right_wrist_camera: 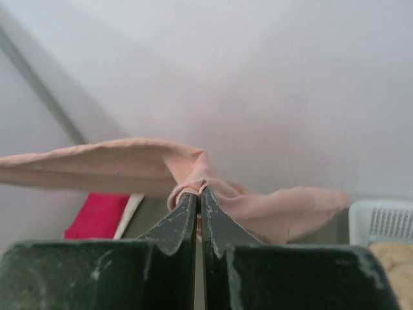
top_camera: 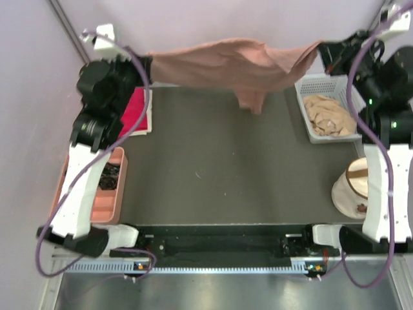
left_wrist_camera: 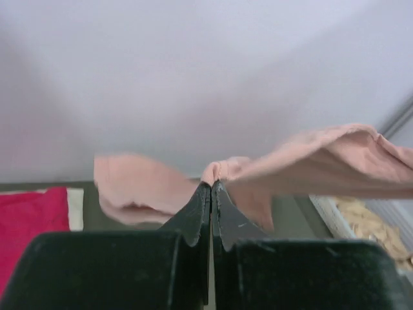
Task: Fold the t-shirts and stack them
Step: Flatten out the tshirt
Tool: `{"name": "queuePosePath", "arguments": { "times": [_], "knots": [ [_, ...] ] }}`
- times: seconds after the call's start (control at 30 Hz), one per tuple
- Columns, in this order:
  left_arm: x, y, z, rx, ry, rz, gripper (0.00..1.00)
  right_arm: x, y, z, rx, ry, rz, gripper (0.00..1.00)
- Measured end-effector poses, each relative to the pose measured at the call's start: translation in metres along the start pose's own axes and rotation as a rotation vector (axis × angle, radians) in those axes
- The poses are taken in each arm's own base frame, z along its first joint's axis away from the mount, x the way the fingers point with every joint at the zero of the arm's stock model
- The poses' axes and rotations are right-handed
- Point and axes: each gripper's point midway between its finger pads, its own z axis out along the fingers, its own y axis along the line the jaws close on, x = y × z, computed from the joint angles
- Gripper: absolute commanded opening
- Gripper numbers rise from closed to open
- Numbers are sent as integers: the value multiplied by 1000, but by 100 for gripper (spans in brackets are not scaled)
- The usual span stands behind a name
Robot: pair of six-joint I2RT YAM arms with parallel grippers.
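A dusty-pink t-shirt [top_camera: 232, 64] hangs stretched in the air across the far edge of the table, one part drooping at its right of centre. My left gripper [top_camera: 143, 66] is shut on its left end; in the left wrist view the pink cloth [left_wrist_camera: 322, 161] bunches at the closed tips of that gripper [left_wrist_camera: 211, 186]. My right gripper [top_camera: 324, 50] is shut on the right end, and the pink t-shirt [right_wrist_camera: 97, 165] is pinched at its tips [right_wrist_camera: 198, 190]. A folded red t-shirt [top_camera: 135, 111] lies on a white one at far left. A tan t-shirt [top_camera: 330, 116] sits crumpled in a basket.
A white plastic basket [top_camera: 316, 84] stands at the far right. A salmon tray [top_camera: 110, 194] with dark small items sits at the left edge. A round cream bag with a brown strap [top_camera: 352, 187] rests at right. A wall runs close behind the table.
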Motion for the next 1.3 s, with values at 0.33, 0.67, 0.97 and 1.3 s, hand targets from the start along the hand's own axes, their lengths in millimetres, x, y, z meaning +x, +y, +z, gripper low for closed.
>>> {"name": "queuePosePath", "arguments": {
  "times": [0.33,0.67,0.97,1.3],
  "knots": [
    [233,71,-141,-113,392,-69,0,240,-18,-103,3,378,194,0],
    [384,142,-200,-443,691,-112,0,382,-41,-172,167,713,375,0],
    [373,165,-191,-591,648,-51,0,371,-52,-175,254,699,346,0],
    [367,175,-202,-657,652,-30,0,374,-57,-195,347,772,358,0]
  ]
}}
